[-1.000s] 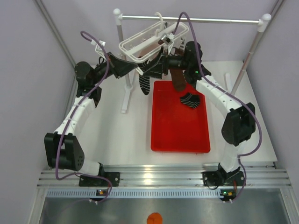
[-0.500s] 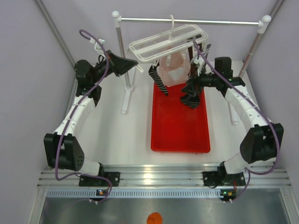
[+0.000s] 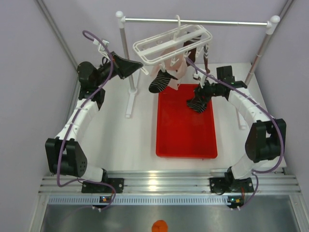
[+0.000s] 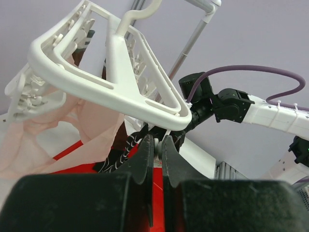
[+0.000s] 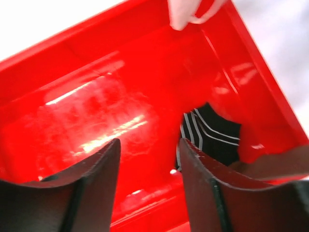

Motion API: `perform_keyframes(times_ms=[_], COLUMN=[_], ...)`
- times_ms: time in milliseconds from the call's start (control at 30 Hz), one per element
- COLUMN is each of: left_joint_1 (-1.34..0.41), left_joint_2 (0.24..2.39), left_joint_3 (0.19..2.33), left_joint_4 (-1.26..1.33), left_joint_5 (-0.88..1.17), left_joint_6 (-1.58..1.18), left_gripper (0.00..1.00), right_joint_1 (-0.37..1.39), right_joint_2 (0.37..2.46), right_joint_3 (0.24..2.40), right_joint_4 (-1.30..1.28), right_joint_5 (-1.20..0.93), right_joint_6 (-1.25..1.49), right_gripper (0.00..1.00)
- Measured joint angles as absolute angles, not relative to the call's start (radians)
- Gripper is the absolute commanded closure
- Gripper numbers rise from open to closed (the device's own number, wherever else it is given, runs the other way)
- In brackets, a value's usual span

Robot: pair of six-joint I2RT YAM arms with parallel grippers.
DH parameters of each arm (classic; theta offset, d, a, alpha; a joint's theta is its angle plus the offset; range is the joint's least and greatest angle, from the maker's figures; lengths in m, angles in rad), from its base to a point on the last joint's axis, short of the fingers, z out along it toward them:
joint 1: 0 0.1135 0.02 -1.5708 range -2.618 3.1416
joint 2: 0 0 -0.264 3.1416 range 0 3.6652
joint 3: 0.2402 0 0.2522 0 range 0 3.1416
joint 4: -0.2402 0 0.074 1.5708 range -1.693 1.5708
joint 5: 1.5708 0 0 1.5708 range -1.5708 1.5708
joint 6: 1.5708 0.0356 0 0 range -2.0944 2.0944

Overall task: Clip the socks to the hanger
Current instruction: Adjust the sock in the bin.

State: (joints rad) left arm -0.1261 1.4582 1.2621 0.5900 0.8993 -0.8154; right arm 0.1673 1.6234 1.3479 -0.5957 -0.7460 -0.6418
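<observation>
We find a white table (image 3: 120,140) carrying a stand (image 3: 217,21) with a metal crossbar, and a red tray (image 3: 186,137) lying in front of the stand. The hanger (image 4: 91,79) hangs by its hook from the crossbar, tilted, above the far end of the tray. A pale pink fabric (image 3: 176,67) hangs below the hanger. One black striped hanging sock (image 3: 158,82) dangles under the hanger's left side. A second striped sock, the tray sock (image 5: 212,137), lies in the far right corner of the tray. The right gripper (image 5: 148,145) hovers just above it, fingers half open and empty. The left gripper (image 4: 154,139) sits just below the hanger's near corner, its fingers closed on a small white piece.
</observation>
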Motion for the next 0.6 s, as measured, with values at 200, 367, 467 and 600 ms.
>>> perform_keyframes(times_ms=[200, 367, 467, 600], left_joint_1=[-0.126, -0.126, -0.126, -0.127], left_joint_2=[1.458, 1.459, 1.462, 1.466], left_joint_3=[1.265, 1.266, 1.266, 1.267], left_joint_4=[0.588, 0.582, 0.582, 0.578], left_joint_5=[0.899, 0.899, 0.899, 0.899], left_joint_6=[-0.812, -0.809, -0.809, -0.808], left_gripper=[1.0, 1.0, 1.0, 1.0], right_joint_1=[0.167, 0.171, 0.178, 0.189], right_joint_2=[1.669, 1.785, 1.845, 1.913], right_joint_3=[1.333, 1.333, 1.333, 1.345], right_joint_4=[-0.551, -0.501, -0.471, -0.434], right_joint_5=[-0.584, -0.461, -0.399, -0.326], right_joint_6=[-0.654, -0.646, -0.626, -0.578], right_gripper=[0.6, 0.62, 0.61, 0.57])
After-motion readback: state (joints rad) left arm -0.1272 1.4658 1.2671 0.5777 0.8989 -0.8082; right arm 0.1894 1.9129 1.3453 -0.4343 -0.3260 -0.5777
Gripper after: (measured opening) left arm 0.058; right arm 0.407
